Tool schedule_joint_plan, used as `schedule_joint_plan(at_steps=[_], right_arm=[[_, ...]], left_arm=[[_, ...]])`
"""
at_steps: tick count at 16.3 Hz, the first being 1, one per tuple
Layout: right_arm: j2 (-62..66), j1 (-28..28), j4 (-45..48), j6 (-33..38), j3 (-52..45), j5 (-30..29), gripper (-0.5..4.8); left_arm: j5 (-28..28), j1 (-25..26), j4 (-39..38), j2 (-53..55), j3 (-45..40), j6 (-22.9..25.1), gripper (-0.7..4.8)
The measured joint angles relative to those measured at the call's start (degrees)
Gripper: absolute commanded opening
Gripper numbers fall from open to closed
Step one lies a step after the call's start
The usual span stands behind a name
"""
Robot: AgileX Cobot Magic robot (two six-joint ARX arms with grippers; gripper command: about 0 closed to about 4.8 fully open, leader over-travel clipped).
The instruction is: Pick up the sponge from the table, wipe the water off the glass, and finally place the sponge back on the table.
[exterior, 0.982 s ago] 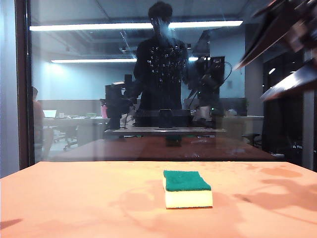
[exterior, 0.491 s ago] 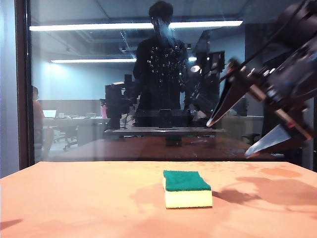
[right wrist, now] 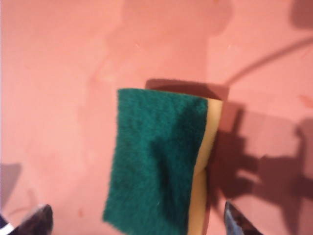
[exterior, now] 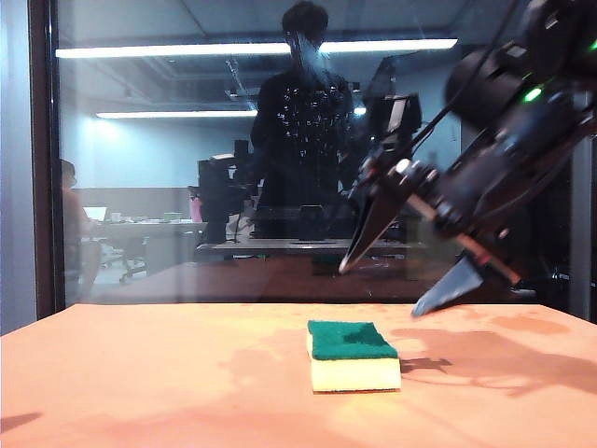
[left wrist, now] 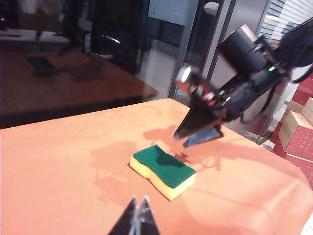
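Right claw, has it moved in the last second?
Yes. The right claw came down and leftward from the upper right corner toward the green-topped cream foam sponge, jaws open above it.

Green-topped sponge [exterior: 354,356] flat on table [exterior: 140,373]

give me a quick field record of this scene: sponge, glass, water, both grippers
sponge: rectangular green-topped cream foam sponge lying flat on the orange-tan table, green face up, untouched
glass: large upright clear pane behind the table, mirroring an office and a dark figure
water: whitish droplets speckled on the pane at the figure's chest
right gripper: open, above and just right of the sponge, tips pointing down, not touching it
left gripper: shut, tips together, near side of the table, away from the sponge
task stage: sponge not yet picked up
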Motion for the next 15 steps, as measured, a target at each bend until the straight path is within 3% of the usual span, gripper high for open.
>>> schedule_joint_plan(at_steps=[15], right_arm=[[8.8,2.2,-1.0,0.2,5.0,1.6,4.49]], left_arm=[[0.0,0.0,0.0,0.0,0.0,0.0,-0.06]])
